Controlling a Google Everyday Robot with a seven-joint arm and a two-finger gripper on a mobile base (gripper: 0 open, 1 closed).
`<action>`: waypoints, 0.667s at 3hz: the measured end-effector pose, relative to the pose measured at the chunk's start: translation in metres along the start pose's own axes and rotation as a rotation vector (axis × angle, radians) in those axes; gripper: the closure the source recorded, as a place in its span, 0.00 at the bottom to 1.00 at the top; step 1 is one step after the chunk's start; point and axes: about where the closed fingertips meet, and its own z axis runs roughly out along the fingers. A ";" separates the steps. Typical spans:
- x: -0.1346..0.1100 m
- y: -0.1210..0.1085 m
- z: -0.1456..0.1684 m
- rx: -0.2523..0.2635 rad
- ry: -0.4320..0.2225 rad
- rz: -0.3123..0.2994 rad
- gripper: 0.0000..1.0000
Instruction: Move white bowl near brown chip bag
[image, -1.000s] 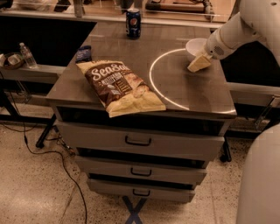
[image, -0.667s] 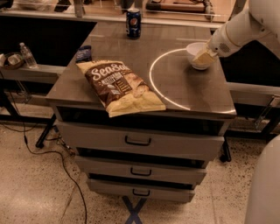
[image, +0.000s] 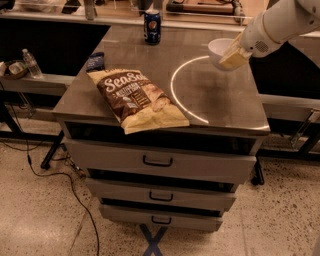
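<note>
The white bowl (image: 218, 50) is at the back right of the steel table top (image: 200, 100), tilted and raised a little off the surface. My gripper (image: 233, 56) comes in from the upper right and is shut on the bowl's right rim, with its cream fingers (image: 235, 54) over the edge. The brown chip bag (image: 135, 97) lies flat at the front left of the table, well to the left of the bowl. A wide stretch of bare table separates the two.
A blue drink can (image: 152, 27) stands at the table's back edge. A small dark blue packet (image: 95, 61) lies just behind the chip bag. A water bottle (image: 31, 63) stands on a low shelf at the left. Drawers (image: 157, 161) are below the table top.
My gripper moved up from the table in front of the bowl onto its rim and closed on it. The bowl now sits tilted and slightly raised.
</note>
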 end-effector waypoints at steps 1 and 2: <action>-0.014 0.023 0.015 -0.068 -0.038 -0.063 1.00; -0.047 0.063 0.028 -0.155 -0.110 -0.169 1.00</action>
